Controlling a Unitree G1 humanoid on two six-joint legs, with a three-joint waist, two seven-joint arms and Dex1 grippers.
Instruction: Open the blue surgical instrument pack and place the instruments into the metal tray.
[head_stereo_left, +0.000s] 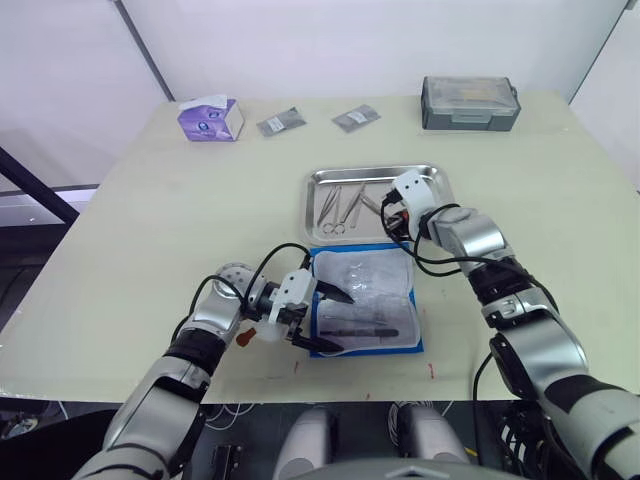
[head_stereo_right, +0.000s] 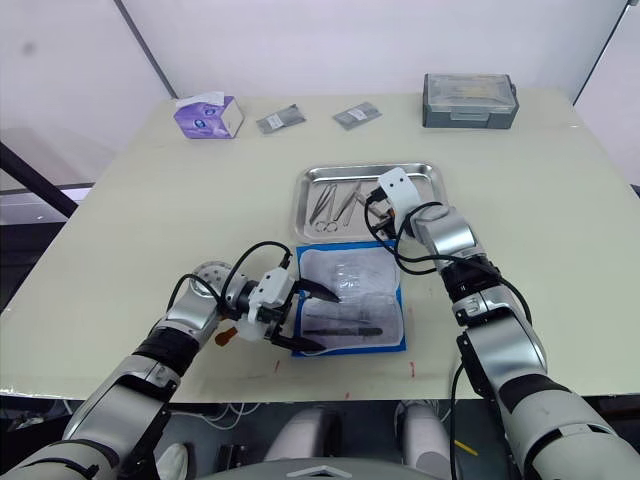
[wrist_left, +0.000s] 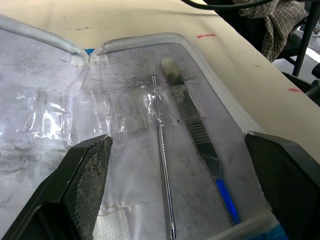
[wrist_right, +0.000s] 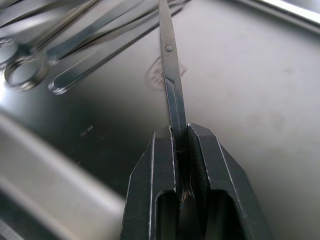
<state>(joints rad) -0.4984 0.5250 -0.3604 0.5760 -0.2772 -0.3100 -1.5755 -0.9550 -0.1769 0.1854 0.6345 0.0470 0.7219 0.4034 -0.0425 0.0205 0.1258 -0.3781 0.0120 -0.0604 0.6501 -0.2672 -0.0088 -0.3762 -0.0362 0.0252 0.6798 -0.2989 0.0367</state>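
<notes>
the blue surgical instrument pack (head_stereo_left: 365, 300) is lying open and flat on the worktop (head_stereo_left: 150, 220), near edge, roughly in the middle, with its clear plastic inside facing up and the blue border showing around it. just beyond its far edge sits the metal tray (head_stereo_left: 428, 176), and there are already a few instruments (head_stereo_left: 340, 207) lying in the tray's left half, scissors and tweezer-type pieces.

the left gripper (head_stereo_left: 326, 320) is at the pack's left edge with its fingers (wrist_left: 90, 175) spread wide, one tip over the pack's far-left part and the other down at the near-left corner. it isn't holding anything. in the left wrist view two pieces lie side by side in the pack between those fingers: a thin metal probe (wrist_left: 162, 165) and a flat scalpel handle (wrist_left: 192, 125) with a blue bit at one end.

the right gripper (wrist_right: 181, 131) is over the tray, around its middle, with the fingers pinched shut on a slim dark pair of scissors (wrist_right: 170, 65). the blades point out past the fingertips toward the other instruments, low over the tray floor. can't tell if the tips are touching the steel.

far side of the worktop has a purple tissue box (head_stereo_left: 211, 118) at the left, two small grey sachets (head_stereo_left: 280, 122) in the middle and a grey lidded box (head_stereo_left: 470, 102) at the right.
</notes>
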